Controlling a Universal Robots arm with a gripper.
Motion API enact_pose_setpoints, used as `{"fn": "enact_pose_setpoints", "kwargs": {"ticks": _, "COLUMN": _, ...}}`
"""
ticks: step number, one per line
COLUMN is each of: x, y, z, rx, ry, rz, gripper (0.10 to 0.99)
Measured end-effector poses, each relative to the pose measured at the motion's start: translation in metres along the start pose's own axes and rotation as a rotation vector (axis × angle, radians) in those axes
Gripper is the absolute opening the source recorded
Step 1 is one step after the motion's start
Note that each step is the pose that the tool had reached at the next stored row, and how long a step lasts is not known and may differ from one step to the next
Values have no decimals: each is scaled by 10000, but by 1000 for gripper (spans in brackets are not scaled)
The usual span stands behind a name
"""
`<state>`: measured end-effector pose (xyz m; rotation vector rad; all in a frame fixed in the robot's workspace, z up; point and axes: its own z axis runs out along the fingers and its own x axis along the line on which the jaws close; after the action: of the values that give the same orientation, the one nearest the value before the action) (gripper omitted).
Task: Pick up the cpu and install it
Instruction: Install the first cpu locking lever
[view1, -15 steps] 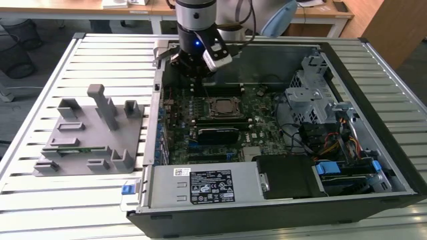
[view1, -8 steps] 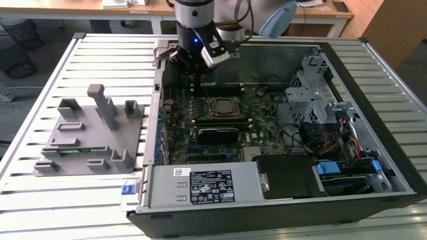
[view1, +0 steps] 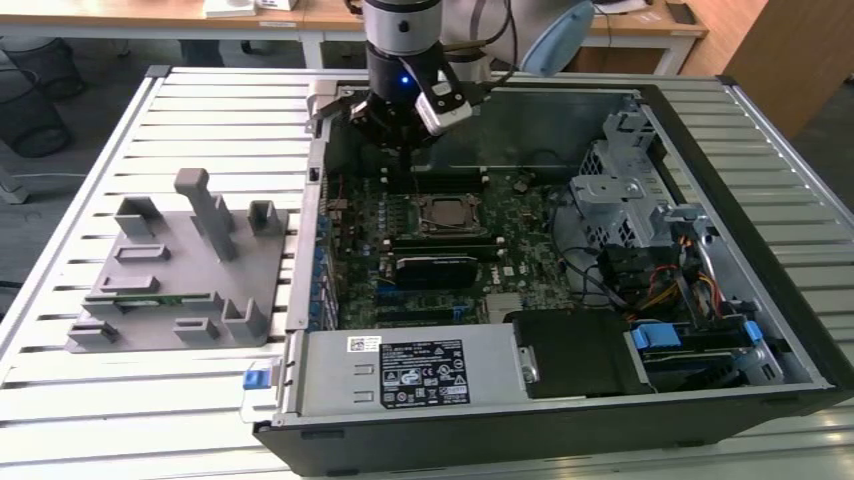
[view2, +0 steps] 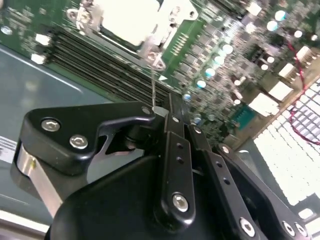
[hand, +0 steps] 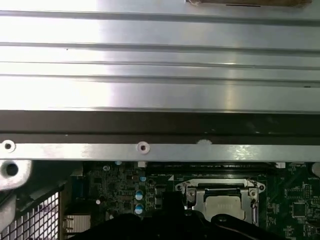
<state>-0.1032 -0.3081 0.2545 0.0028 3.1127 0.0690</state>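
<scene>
silver slatted table (view1: 200, 110) carries open computer case (view1: 787, 330).

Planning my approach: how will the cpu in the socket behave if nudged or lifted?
The cpu looks flat, thin and rigid, so probably stiff and light. Its smooth metal top may be slippery. Lying inside the socket frame, it likely won't slide sideways.

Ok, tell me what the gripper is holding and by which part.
Cannot be told: the gripper is near the thin metal lever, grip unclear. The cpu lies in the socket.
</scene>
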Motion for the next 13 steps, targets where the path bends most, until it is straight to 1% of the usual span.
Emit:
{"fn": "enact_pose_setpoints", "kwargs": {"ticks": 4, "x": -174, "y": 8, "z": 8, "rx": -1, "ry": 9, "rz": -1, "gripper": 106}}
{"fn": "enact_pose_setpoints", "kwargs": {"ticks": 9, "x": -402, "y": 10, "z": 27, "rx": -1, "ry": 59, "rz": -3, "gripper": 106}}
{"fn": "enact_pose_setpoints", "kwargs": {"ticks": 11, "x": -464, "y": 10, "z": 35, "rx": -2, "ry": 65, "rz": -55, "gripper": 106}}
{"fn": "enact_pose_setpoints", "kwargs": {"ticks": 13, "x": -493, "y": 9, "z": 50, "rx": -9, "ry": 65, "rz": -96, "gripper": 106}}
